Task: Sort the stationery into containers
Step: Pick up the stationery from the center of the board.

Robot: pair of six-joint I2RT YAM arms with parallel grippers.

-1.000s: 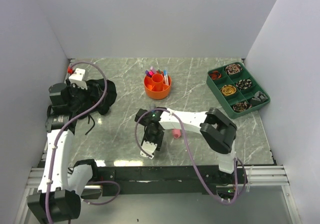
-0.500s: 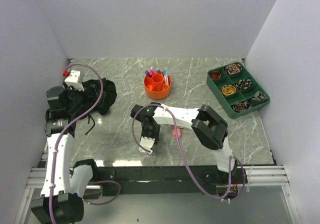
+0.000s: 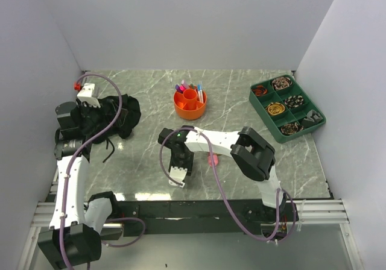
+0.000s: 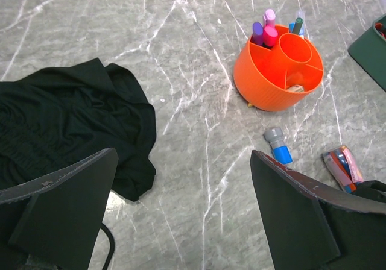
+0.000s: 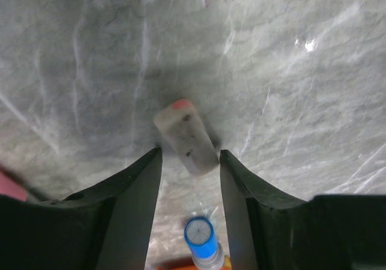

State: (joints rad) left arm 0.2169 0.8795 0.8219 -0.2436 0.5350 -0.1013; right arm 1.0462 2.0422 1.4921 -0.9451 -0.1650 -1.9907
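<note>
The round orange holder stands at the table's back middle with several pens upright in its ring. In the right wrist view a small whitish eraser with a pink end lies slanted on the marble. My right gripper points straight down, its jaws partly open, fingertips either side of the eraser's near end. A blue-capped grey marker piece lies close by. A pink item lies right of that gripper. My left gripper hangs wide open and empty beside the black cloth.
A black cloth bundle lies at the left. A dark green compartment tray with coiled bands sits at the back right. The right arm's forearm stretches across the table's middle. White walls close three sides.
My right gripper has shifted slightly left over the table and the pink item still shows to its right. The left wrist has drawn a little toward the left wall.
</note>
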